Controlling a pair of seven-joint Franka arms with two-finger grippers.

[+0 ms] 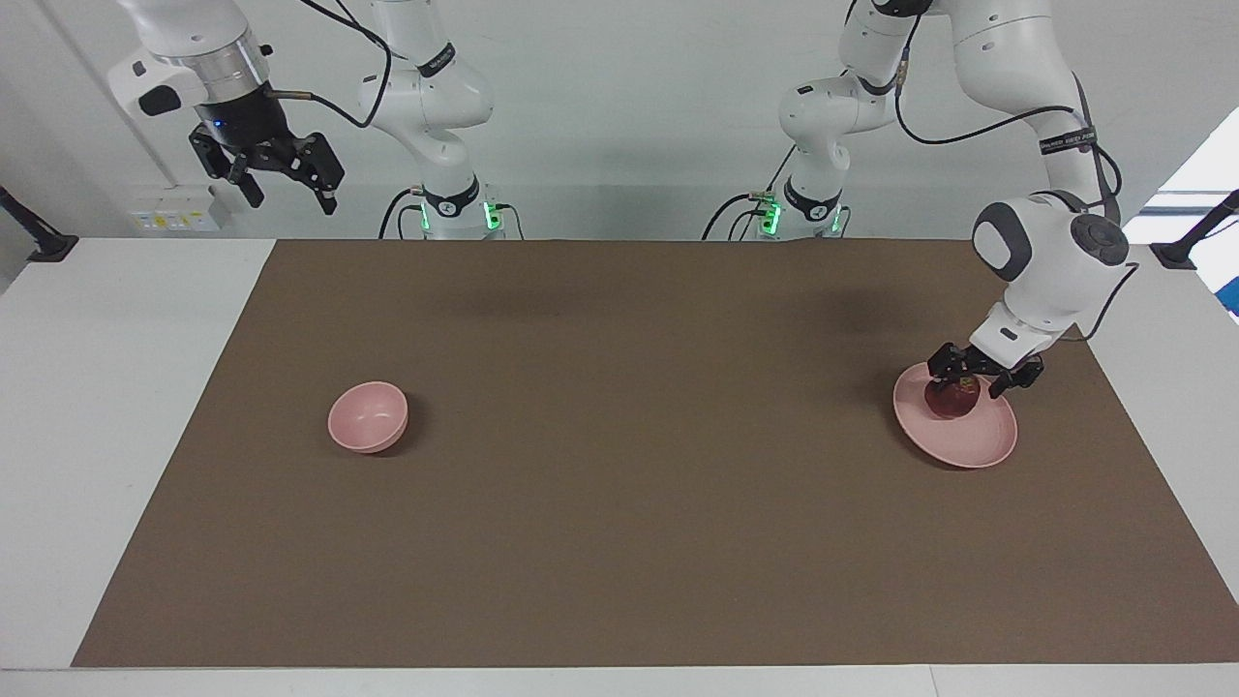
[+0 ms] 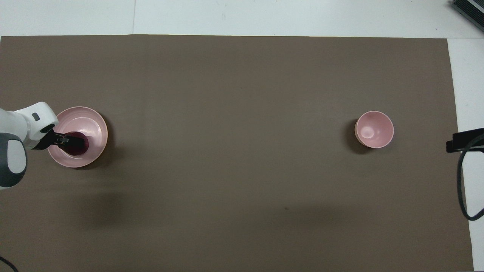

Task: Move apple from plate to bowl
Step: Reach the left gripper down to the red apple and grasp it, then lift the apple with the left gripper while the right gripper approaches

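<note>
The apple (image 1: 952,398) sits on the plate (image 1: 968,447) at the right of the facing frame, lower left-middle in the overhead frame (image 2: 75,145). It lies on the part of the plate (image 2: 90,124) nearer the robots, not at the centre. The left hand (image 1: 978,376) is down at the apple, its two fingers spread and standing one on each side of the fruit; whether they press on it cannot be told. In the overhead frame the left hand (image 2: 70,140) covers much of the apple's top, with the arm's white wrist at the frame's left edge.

The plate rests on the brown mat (image 1: 619,542) that covers most of the surface (image 1: 116,387), toward the left arm's end. The bowl (image 1: 368,416) stands upright on the mat toward the right arm's end, well apart from the plate, at the left of the facing frame and the right of the overhead frame (image 2: 374,129). It holds nothing.

The right hand (image 1: 281,184) waits high in the upper left of the facing frame, over the white edge of the surface near its base, fingers spread and holding nothing. In the overhead frame only a dark part of it (image 2: 463,139) shows at the right edge, with a black cable (image 2: 459,181) looping below.
</note>
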